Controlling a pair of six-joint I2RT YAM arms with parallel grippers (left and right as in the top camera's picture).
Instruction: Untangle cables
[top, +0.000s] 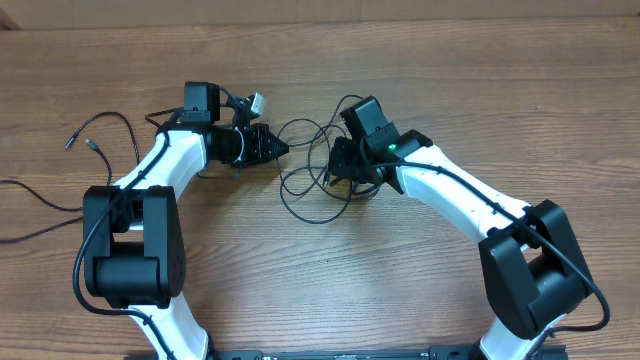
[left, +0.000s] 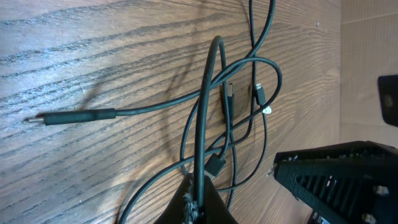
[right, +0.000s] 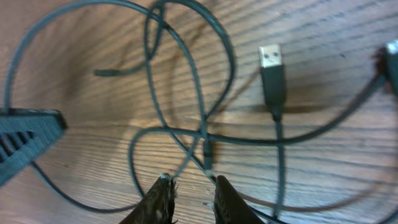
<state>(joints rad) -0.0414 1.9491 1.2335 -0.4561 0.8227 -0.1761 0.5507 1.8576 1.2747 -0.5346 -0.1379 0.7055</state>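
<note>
Obs., working outward from the near edge of the table (top: 430, 60).

The left arm (top: 160, 170) and the right arm (top: 455, 190) are reaching in from the two near corners toward the middle.

The cables (top: 312, 208) are lying as a loose knot of thin black loops around the middle of the table, between the two grippers. The widest loop is bulging toward the near edge. In the left wrist view the strands are crossing one another several times.

The right gripper (right: 191, 188) is hanging over the right side of the knot. Its fingers (right: 160, 202) are standing a little apart, leaving a narrow gap. One thin strand is running up to that gap; cannot tell whether it is touching either finger.

The left gripper (left: 198, 202) is sitting at the left side of the knot, slightly farther from the near edge than the right one. Its jaws are pressed together and pinching one strand, which is rising from the tips in a tall arch and dropping back into the knot.

A USB plug (right: 272, 65) with a silver tip is lying flat on the wood just beyond the right gripper. A slim plug (left: 81, 116) is lying beside the knot, its cord feeding back into it.

A second cable (top: 112, 117) is lying toward the left edge, well apart from the knot, showing two small plug tips near each other.
</note>
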